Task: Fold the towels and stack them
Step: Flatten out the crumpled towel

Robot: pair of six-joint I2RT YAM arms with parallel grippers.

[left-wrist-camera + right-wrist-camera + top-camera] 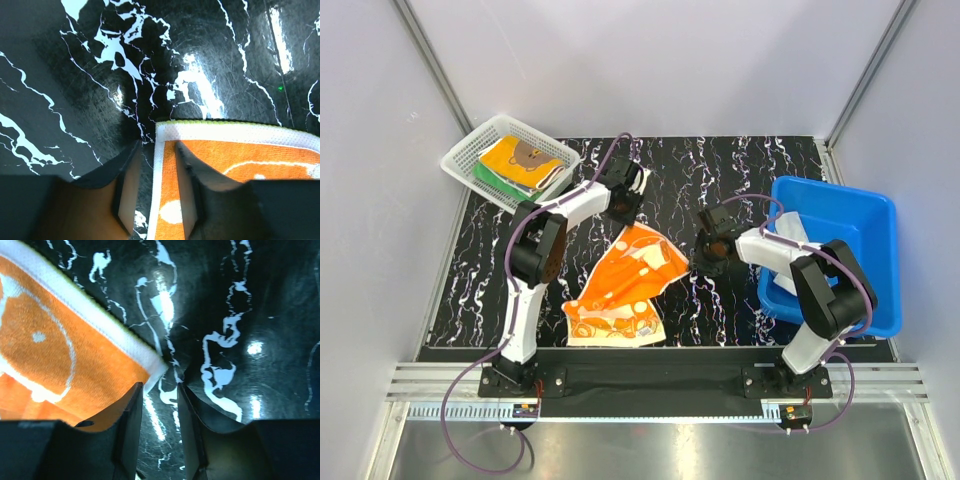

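A long orange towel (620,285) with white prints lies crumpled and slanted on the black marbled table. My left gripper (623,207) is at its far corner. In the left wrist view the towel's white-hemmed edge (240,160) runs between the parted fingers of that gripper (157,147), flat on the table. My right gripper (703,255) is at the towel's right corner. Its jaws (160,386) are open over bare table, with the towel's corner (60,355) just ahead of the left finger. A yellow bear towel (520,158) lies on a green towel (488,175) in the basket.
The white mesh basket (470,150) stands at the far left corner of the table. A blue tub (860,215) stands at the right with a pale cloth (790,235) in it. Grey walls close in on three sides.
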